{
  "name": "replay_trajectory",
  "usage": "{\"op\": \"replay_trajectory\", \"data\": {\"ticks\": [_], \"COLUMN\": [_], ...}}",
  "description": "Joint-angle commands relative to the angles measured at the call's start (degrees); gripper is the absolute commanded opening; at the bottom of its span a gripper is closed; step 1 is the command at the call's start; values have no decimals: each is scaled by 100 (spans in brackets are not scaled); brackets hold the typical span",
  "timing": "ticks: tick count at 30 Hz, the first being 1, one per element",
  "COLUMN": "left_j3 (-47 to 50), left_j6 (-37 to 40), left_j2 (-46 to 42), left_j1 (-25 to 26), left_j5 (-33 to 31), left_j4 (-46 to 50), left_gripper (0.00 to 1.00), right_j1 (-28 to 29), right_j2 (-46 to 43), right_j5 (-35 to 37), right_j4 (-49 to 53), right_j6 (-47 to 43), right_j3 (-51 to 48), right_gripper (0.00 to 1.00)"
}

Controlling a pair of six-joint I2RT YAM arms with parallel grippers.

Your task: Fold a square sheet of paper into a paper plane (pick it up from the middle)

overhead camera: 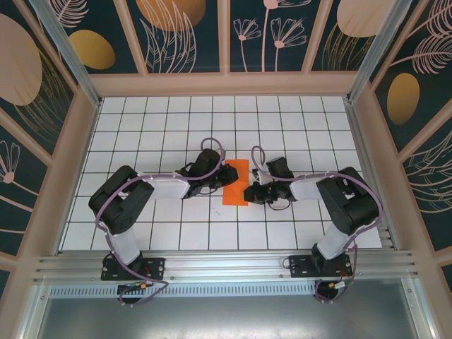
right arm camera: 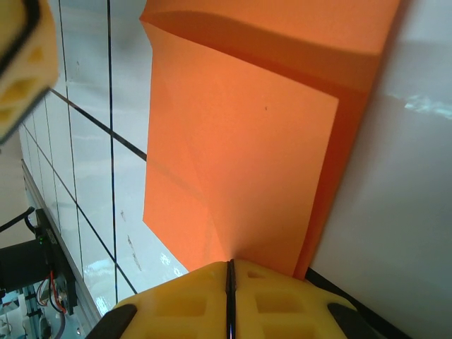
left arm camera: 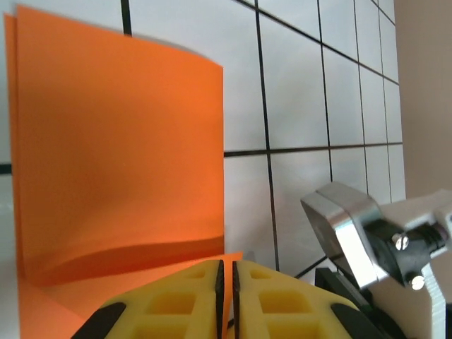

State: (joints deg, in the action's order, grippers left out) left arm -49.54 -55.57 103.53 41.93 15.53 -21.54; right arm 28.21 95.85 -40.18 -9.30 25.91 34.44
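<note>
White grid table (overhead camera: 141, 127): you see left gripper (left arm camera: 227, 296) empty, right gripper (right arm camera: 229, 304) pinching folded square sheet of paper (overhead camera: 236, 182).

We saw two arms of one build: the left arm (overhead camera: 123, 205) and the right arm (overhead camera: 349, 205) each had bulky black joint housings and a white forearm link. A lilac cable (overhead camera: 212, 143) looped along them. Each stood on a black base plate (overhead camera: 152, 268). The left gripper (left arm camera: 227, 296) and right gripper (right arm camera: 229, 300) had yellow, pocketed fingers edged in black. A silver bracket (left arm camera: 346, 229) carried shiny screws (left arm camera: 402, 242).
</note>
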Motion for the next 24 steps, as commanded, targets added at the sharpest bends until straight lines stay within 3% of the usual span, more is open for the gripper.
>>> {"op": "replay_trajectory", "data": {"ticks": [1, 16, 24], "left_j3": [200, 430, 436], "left_j6": [-209, -53, -35], "left_j2": [215, 480, 436], "left_j1": [-3, -34, -88], "left_j5": [376, -836, -814], "left_j4": [-551, -573, -502], "left_gripper": [14, 13, 16], "right_j1": [36, 38, 41], "right_j2": [301, 316, 397], "right_j5": [353, 502, 675], "right_j4": [53, 234, 370], "right_j6": [-25, -191, -252], "right_j3": [-139, -251, -261], "right_gripper": [12, 9, 6]}}
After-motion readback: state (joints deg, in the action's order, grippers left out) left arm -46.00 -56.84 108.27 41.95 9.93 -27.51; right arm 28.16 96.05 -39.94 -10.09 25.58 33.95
